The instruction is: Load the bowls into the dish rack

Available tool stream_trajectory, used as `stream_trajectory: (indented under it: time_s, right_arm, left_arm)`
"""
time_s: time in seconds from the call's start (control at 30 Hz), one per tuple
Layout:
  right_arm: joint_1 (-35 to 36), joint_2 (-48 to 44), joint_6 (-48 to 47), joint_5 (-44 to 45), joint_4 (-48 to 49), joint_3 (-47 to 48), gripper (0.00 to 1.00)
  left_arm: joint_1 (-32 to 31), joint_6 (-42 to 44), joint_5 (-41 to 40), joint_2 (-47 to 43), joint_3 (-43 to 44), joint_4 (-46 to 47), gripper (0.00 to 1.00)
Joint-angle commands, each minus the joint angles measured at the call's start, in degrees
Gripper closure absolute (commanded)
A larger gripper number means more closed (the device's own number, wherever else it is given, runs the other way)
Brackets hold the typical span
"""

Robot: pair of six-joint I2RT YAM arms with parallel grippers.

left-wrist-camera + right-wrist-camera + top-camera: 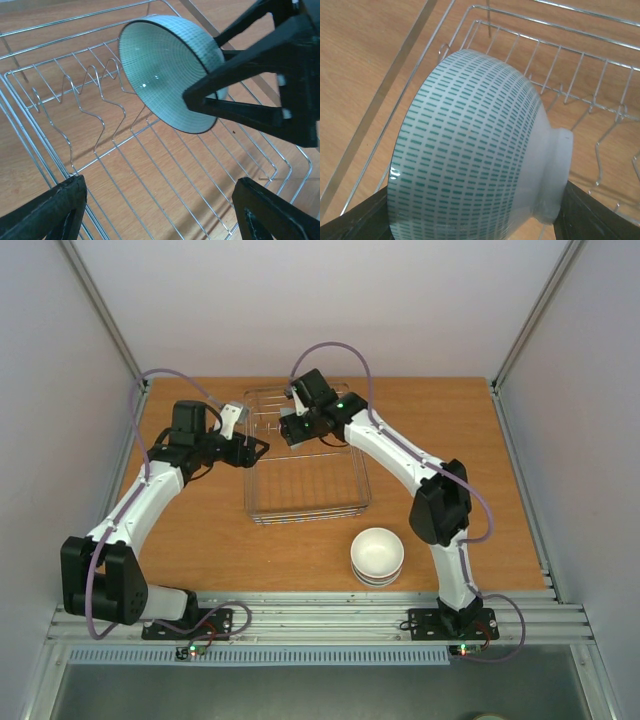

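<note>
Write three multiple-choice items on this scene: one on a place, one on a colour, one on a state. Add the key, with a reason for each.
1. Relative to the rack, where does the stack of white bowls stand?
A. Inside it
B. On the table, outside it, off its near right corner
C. Behind it, at the far edge

2. What colour are the dashes on the outside of the bowl in the right pincer?
A. Red
B. Green
C. Black

3. How is the left pincer?
A. Open and empty
B. Shut on a bowl
C. Shut on a rack wire

Key:
1 B: the top view shows the stack on bare wood, just off the rack's near right corner.
2 B: the right wrist view shows rows of green dashes on white.
3 A: in the left wrist view its fingers stand wide apart, with nothing between them.
</note>
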Motion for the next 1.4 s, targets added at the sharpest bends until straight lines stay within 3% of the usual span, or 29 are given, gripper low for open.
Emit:
stream_trajectory:
  time_s: [0.0,0.33,0.7,0.87,1.37]
  right_arm:
    - [1.04,3.26,-2.39,2.86,-0.78,8.21,0.99]
    - [2.77,9.46,-3.75,5.7,0.07,14.22,0.99]
    - [5.52,16.72,-6.02,12.13,1.82,22.13,0.99]
    - [7.24,16.68,-8.57,19.45,4.92,20.68,0.99]
    - [9.54,13.4,-11.57,25.53,10.3,16.62,0.99]
  left_arm:
    - [0.49,1.34,-1.54,-1.19,0.93,0.29,0.2]
    - [0.49,1.61,-1.28,-0.61,0.32,0.4,0.2]
    - [1.52,-1.01,-11.14,-1.31,-0.43,2.39,0.2]
    - [2.0,-1.29,-12.07,-1.53,-0.43,2.55,0.2]
    - [2.42,-1.48,-15.4,-1.66,-0.92,3.48,0.2]
